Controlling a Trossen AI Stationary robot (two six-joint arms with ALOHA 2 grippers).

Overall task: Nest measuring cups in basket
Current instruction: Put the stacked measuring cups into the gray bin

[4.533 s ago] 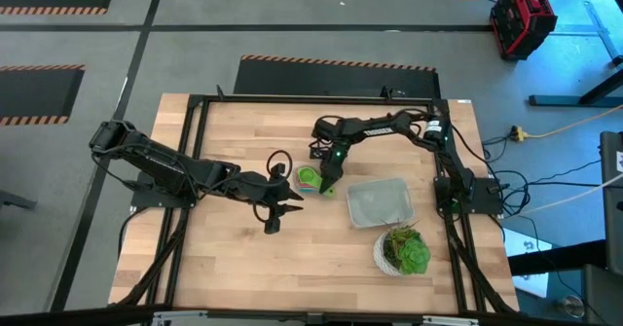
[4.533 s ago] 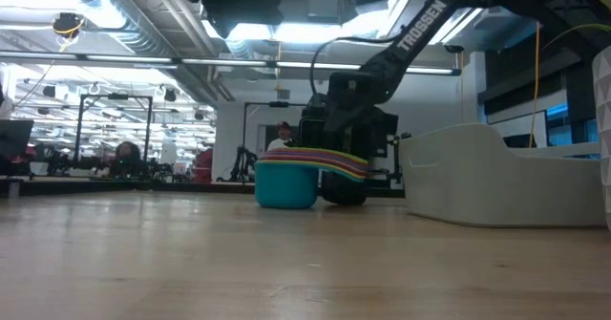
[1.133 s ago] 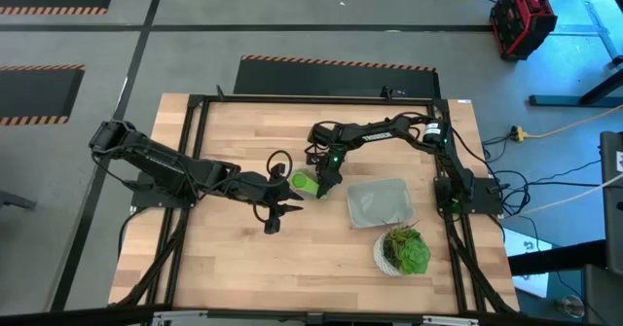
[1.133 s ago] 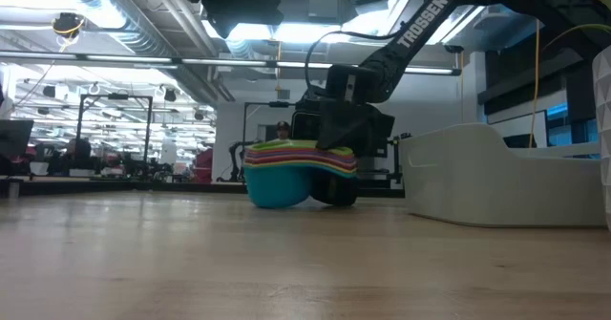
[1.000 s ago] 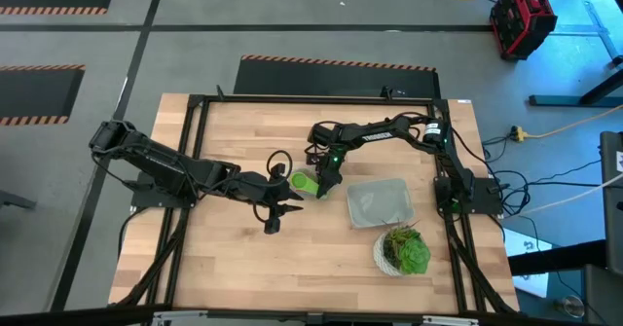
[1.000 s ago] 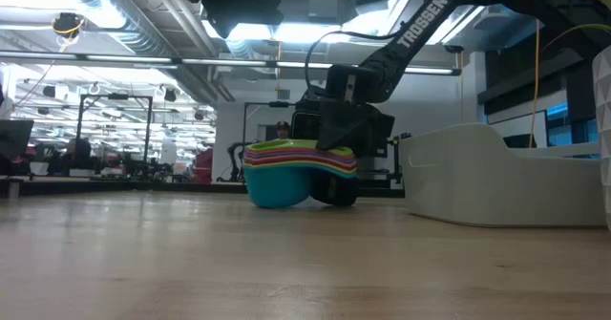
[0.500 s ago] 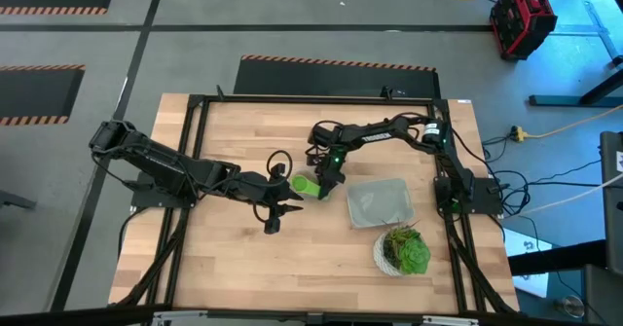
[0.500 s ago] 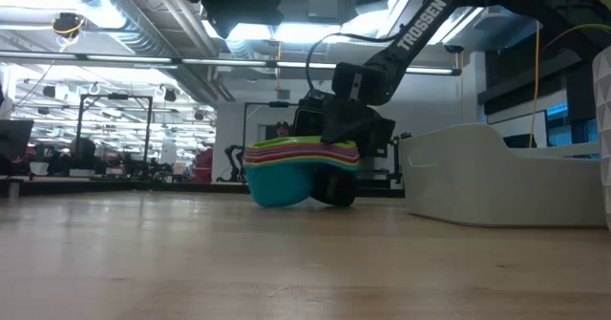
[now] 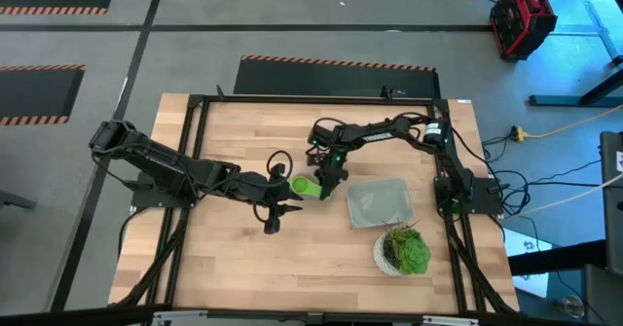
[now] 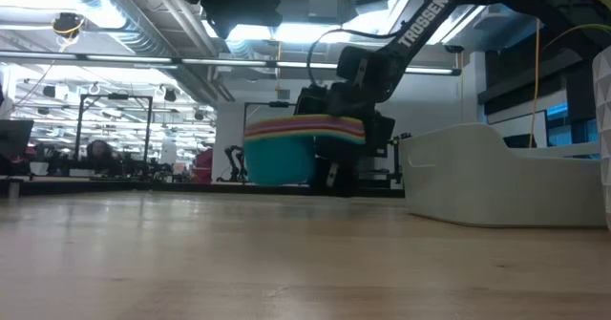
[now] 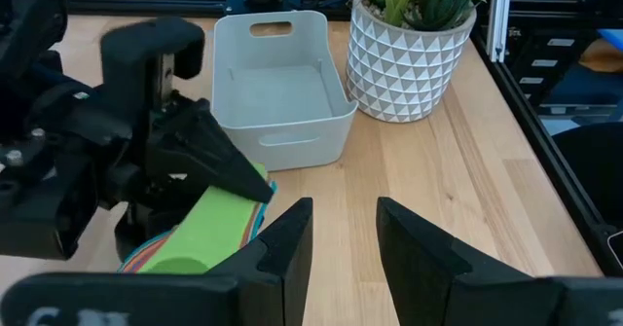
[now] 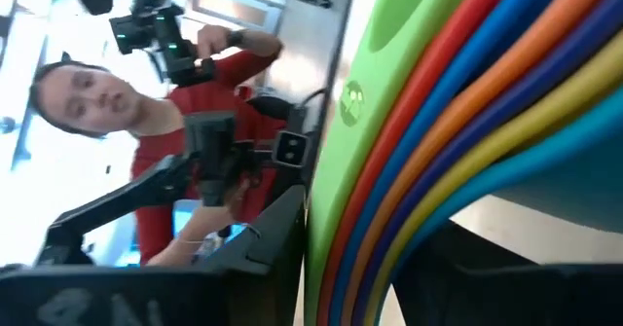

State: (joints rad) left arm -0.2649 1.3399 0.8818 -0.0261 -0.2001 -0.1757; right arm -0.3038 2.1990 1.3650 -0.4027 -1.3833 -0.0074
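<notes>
We see the right gripper [image 9: 328, 192] pinching the nested stack of measuring cups [image 10: 302, 149] by its handles, jaws pressed onto the layered green, red, blue, orange and yellow edges that fill the right wrist view. In the low view the stack hangs clear of the desk [image 10: 286, 263], teal cup lowest, just beside the basket [image 10: 496, 172]. From above, the green top cup [image 9: 304, 185] sits on the side of the basket [image 9: 381, 202] facing the left arm, close to its rim but outside it. The left gripper [image 9: 274, 220] hovers near the stack, farther from the basket, jaws spread and holding nothing. The white potted plant [image 9: 402, 250] stands just beside the basket. A person in red [image 12: 185, 122] shows beyond the desk.
</notes>
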